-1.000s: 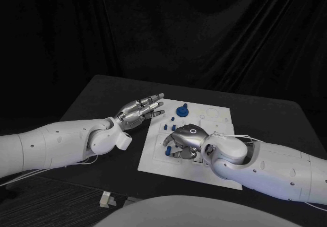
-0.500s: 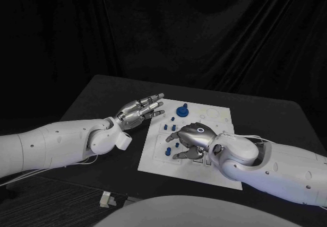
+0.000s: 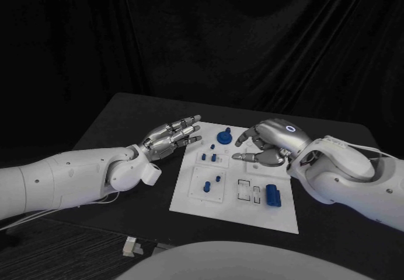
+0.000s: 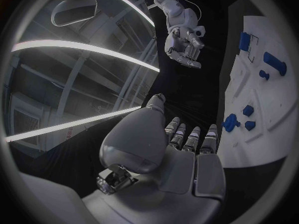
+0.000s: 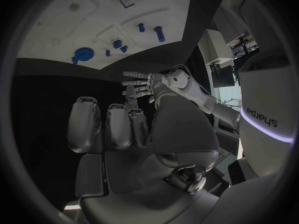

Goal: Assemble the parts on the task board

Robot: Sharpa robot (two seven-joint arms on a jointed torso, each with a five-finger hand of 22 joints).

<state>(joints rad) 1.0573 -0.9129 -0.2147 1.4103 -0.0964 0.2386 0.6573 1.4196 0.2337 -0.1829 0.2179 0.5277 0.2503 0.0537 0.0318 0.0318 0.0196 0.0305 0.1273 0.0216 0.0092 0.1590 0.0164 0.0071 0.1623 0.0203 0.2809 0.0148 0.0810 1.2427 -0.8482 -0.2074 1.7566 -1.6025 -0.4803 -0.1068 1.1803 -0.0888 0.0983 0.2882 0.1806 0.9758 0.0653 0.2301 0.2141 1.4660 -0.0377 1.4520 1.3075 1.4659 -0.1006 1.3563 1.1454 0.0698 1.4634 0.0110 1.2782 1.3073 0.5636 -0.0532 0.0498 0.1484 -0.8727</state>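
The white task board [image 3: 190, 201] lies in the middle of the table. On it are a round blue knob [image 3: 225, 137] at the far side, small blue pegs [image 3: 209, 156], two blue pieces [image 3: 207, 186] in the near-left panel and a blue block [image 3: 272, 195] beside two slots near the right. My right hand [image 3: 268, 142] hovers over the board's far right part with its fingers loosely bent, and the right wrist view shows its palm [image 5: 124, 139] bare. My left hand [image 3: 173, 135] is held spread and open just off the board's left edge, touching nothing.
The black table [image 3: 118, 125] extends around the board, with a dark curtain behind it. In the left wrist view, the board [image 4: 274, 109] lies beyond my left hand's fingers [image 4: 187, 139], with my right hand [image 4: 184, 47] raised across from it.
My right hand has lifted from the board's near middle and moved to its far right. The near-left pieces and the blue block near the slots are now uncovered. The left hand stayed still.
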